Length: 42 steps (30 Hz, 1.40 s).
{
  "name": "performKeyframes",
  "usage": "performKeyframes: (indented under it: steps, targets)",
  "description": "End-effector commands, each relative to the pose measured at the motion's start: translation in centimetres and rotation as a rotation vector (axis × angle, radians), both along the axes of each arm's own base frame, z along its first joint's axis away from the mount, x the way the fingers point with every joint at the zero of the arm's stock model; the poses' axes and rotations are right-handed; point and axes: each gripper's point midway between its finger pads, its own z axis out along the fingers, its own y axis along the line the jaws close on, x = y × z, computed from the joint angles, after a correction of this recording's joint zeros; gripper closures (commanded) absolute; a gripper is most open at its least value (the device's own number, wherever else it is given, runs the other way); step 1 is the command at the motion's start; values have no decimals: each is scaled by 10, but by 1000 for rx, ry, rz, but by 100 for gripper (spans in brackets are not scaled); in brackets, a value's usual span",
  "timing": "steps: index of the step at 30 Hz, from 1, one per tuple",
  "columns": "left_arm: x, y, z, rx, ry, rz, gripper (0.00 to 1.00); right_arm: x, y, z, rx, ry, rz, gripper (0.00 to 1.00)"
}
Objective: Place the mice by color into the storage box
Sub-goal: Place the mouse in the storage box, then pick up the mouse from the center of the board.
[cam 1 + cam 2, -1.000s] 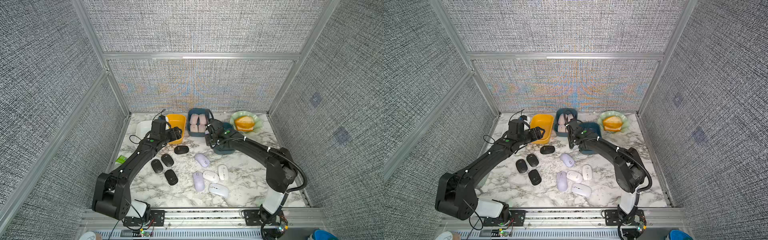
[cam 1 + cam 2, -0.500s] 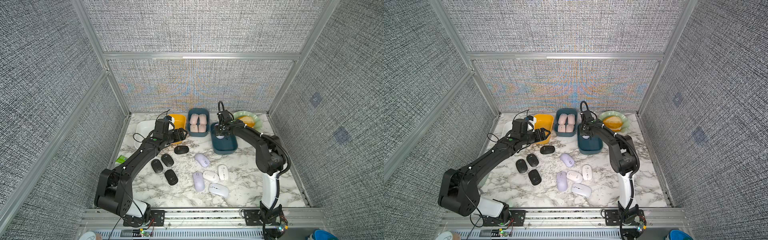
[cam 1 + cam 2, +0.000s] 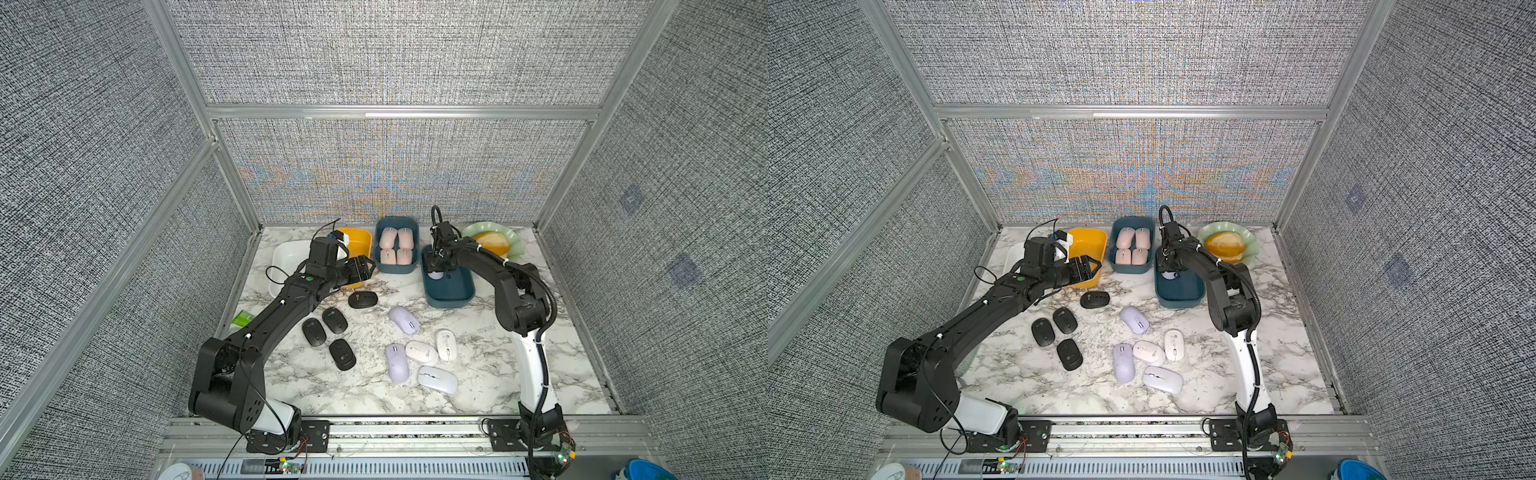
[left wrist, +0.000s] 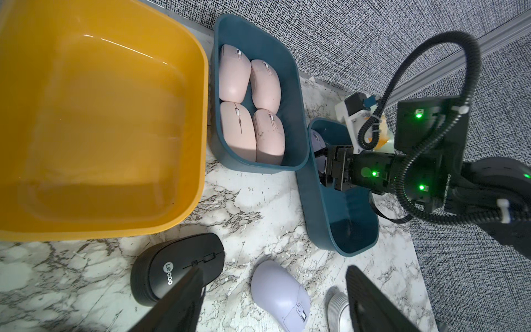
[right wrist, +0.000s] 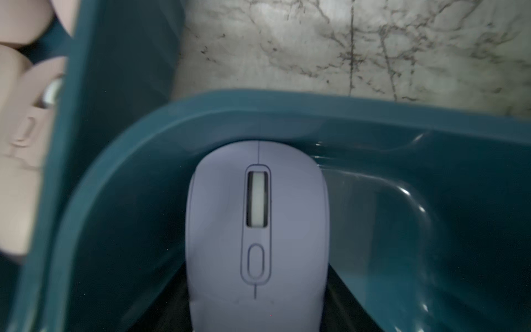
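1. Far left, the left fingers (image 3: 362, 268) are spread with nothing between them. They hover over the near rim of the yellow box (image 3: 359, 241), just above a lone black mouse (image 3: 363, 299). I judge they are waiting, not yet going for it.
2. The yellow box holds nothing so far and looks reserved for the black ones. Three other black mice (image 3: 311, 332) lie grouped on the marble surface (image 3: 498, 374) beside that arm, within easy reach.
3. The first blue box (image 3: 395, 270) holds four pink mice (image 3: 397, 249), packed two by two so that all of them fit. That color looks finished.
4. Two loose lilac mice (image 3: 403, 320) and three white mice (image 3: 437, 379) lie on the surface nearer the front, waiting.
5. The right fingers (image 5: 169, 310) pinch a lilac mouse (image 5: 255, 230) by its rear flanks inside the second blue box (image 3: 451, 295). Its nose is tucked against the far end wall, probably to leave room for the others. I cannot tell whether it rests on the box floor.
6. Far right, a bread roll (image 3: 492, 243) sits on a green plate (image 3: 515, 245), apart from the sorting.
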Motion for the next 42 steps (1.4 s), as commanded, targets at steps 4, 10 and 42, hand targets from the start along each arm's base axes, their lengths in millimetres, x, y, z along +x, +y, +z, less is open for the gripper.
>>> performKeyframes:
  steps: [4, 10, 42]
  targets:
    - [0, -4, 5, -14, -16, -21, 21, -1, -1, -7, -8, 19, 6, 41]
    - [0, -4, 5, -14, -16, -24, 21, -3, -4, 12, -13, -6, -2, 29]
    - [-26, 147, 60, 106, -301, 746, 15, -322, 117, 42, 6, 73, 172, 27]
